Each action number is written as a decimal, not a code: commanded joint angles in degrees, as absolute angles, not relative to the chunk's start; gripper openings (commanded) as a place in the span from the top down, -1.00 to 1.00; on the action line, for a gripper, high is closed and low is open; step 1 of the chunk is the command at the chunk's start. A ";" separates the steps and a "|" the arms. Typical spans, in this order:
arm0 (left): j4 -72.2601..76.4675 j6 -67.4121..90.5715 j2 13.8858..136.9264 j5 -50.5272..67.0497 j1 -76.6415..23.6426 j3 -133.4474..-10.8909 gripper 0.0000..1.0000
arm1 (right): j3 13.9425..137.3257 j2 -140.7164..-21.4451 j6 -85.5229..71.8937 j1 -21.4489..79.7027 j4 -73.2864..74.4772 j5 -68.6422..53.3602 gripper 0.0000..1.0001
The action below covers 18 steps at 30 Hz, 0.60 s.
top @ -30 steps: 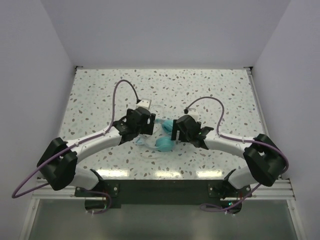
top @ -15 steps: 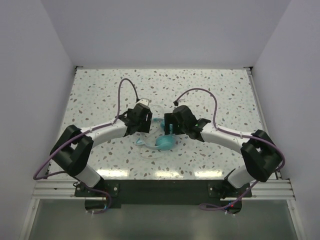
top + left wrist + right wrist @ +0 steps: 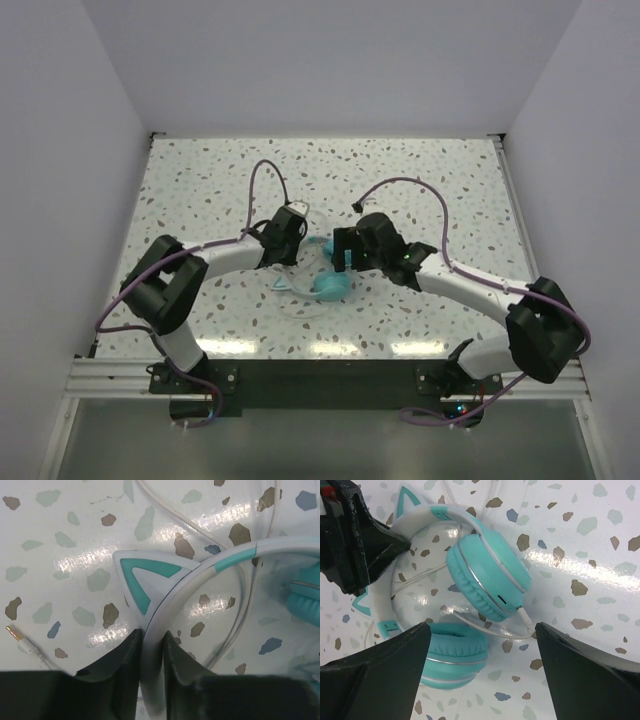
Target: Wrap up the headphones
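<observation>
Headphones (image 3: 485,575), teal round padded cups on pale plastic cat-ear headband, flat at centre of speckled table (image 3: 450,190). Left gripper (image 3: 152,640) clamped on headband; right gripper (image 3: 482,627) spread wide directly above cups, nearer loose thin pale cable (image 3: 526,621).

Resting on the white speckled terrazzo tabletop (image 3: 420,180): teal cat-ear headphones (image 3: 487,577), thin pale cable (image 3: 170,512) looped loosely beside them, gold-tipped plug (image 3: 15,632) lying flat.
</observation>
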<state>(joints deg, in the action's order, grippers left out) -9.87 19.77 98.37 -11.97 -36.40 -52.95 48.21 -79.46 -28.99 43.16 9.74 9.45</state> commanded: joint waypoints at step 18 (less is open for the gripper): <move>-23.99 22.59 75.95 -23.73 -37.18 -64.42 1.00 | 53.88 -60.13 -24.61 41.57 18.54 17.57 -0.92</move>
